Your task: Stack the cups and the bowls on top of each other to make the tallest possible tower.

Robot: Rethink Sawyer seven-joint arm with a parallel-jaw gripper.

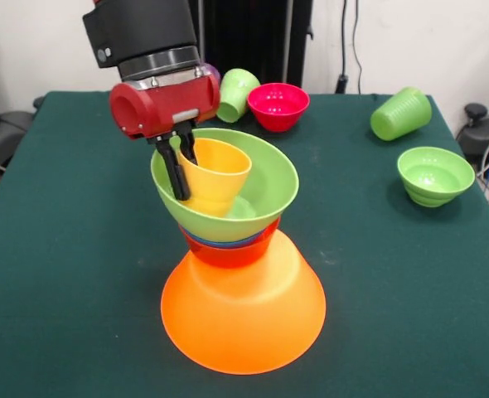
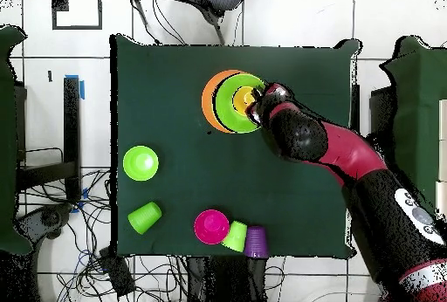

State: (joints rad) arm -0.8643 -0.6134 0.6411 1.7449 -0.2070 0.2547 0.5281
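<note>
Your green-clothed table (image 1: 70,274) carries the huge orange bowl (image 1: 243,319), upside down, directly beneath the jaws. Well apart from them rest a pink bowl (image 1: 278,105), a small green bowl (image 1: 434,175) and two toppled green cups (image 1: 237,94) (image 1: 401,113).

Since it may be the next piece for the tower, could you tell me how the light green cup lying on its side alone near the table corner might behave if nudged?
The light green cup lies on its side, so it would probably roll, likely curving since it tapers. Its ribbed plastic looks light and stiff.
</note>
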